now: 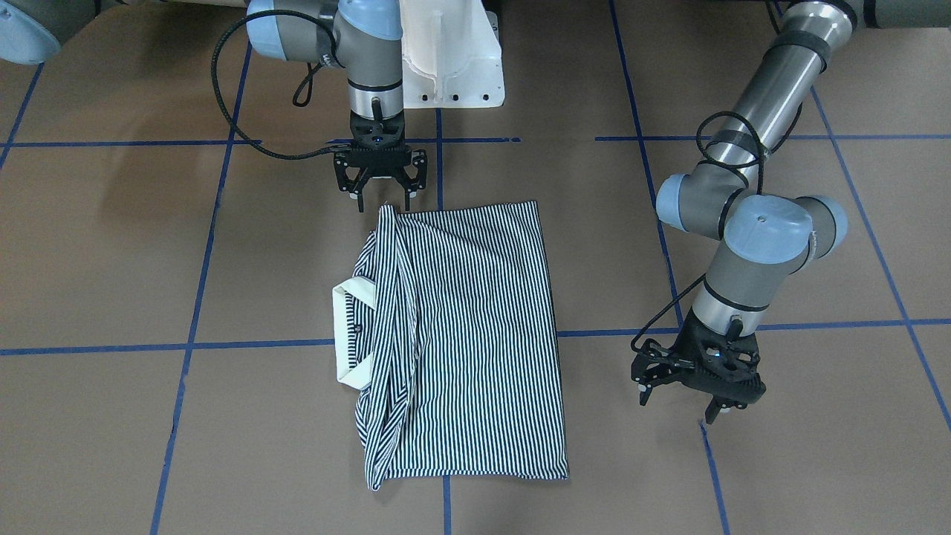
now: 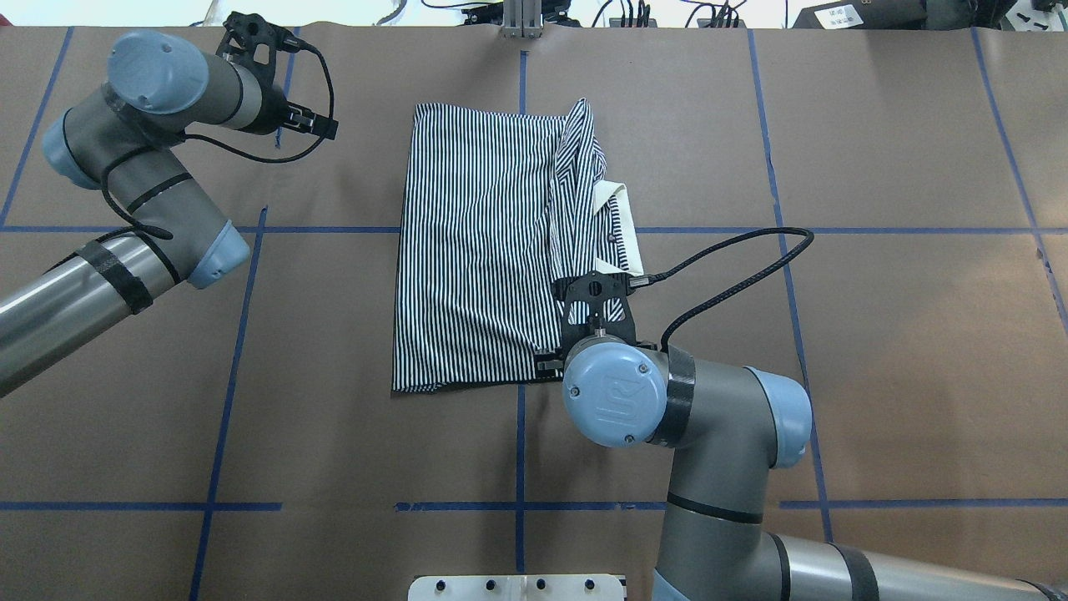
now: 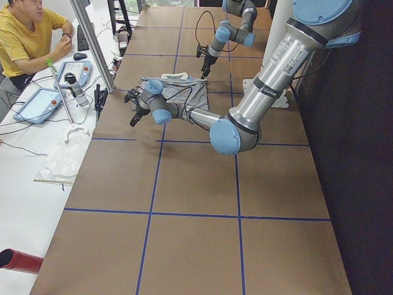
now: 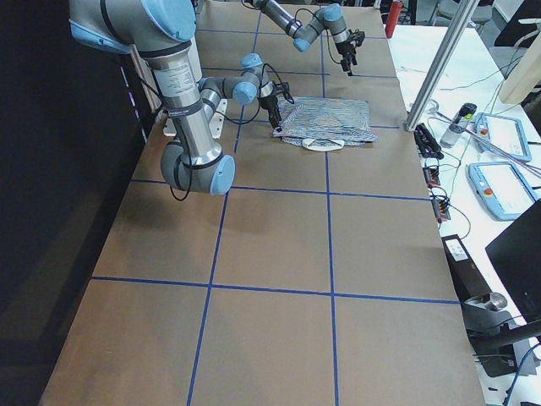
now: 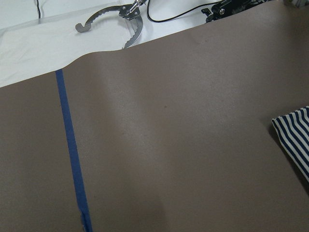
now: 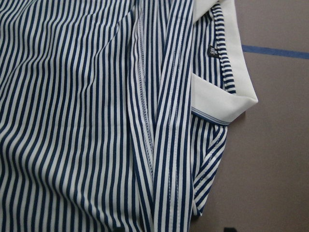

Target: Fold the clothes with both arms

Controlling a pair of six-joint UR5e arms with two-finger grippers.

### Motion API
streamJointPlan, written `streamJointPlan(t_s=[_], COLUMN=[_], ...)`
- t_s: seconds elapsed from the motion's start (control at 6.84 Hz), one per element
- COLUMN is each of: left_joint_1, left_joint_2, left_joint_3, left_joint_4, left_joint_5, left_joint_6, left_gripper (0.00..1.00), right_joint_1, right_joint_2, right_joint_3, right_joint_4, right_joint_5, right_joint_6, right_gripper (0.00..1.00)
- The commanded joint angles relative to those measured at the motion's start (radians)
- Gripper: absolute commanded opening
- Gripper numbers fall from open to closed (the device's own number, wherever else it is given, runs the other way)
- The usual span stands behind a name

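Inside polo shirt [image 6: 72, 121] collar [image 6: 217, 99]: small dark tag [image 6: 212, 50], writing unreadable.

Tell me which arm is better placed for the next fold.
Likely right: the right gripper is at a collar-side corner of the shirt; the left gripper hangs off it, over bare table.

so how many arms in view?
2: right arm at the shirt's near edge, on the collar side; left arm off the shirt, over bare table, far left.

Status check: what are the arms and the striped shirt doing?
Right end effector open, at corner of shirt. Left end effector open, off to the side. Shirt partly folded, flat. Nothing seen blocking.
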Motion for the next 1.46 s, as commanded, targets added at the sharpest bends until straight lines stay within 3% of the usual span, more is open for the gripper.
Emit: streamJointPlan(t_s=[0.0,0.29,1.17,1.32], left_joint_1=[0.001,0.004,0.005,0.005], left_joint_2=[0.0,0.002,0.009,0.009], left_joint_3=[0.0,0.0,-0.002,-0.002], left_joint_4=[-0.001,-0.001,-0.001,-0.001], left_joint_5=[0.0,0.0,0.0,0.0], left_joint_6=[0.0,-0.002,-0.005,-0.005], left_gripper=[1.0,1.0,1.0,1.0], right_joint_1=[-0.029,-0.03,-0.047,-0.047], right_joint_2=[0.002,0.016,0.016,0.017], right_joint_3=[-0.011,-0.02,-0.054,-0.054], right_joint_4=[-0.021,-0.024,-0.026,-0.026], right_joint_5=[-0.045,-0.062,-0.064,-0.064], right_joint_6=[-0.14,-0.25,-0.297,-0.297], right_gripper=[0.65,0.5,0.45,0.3])
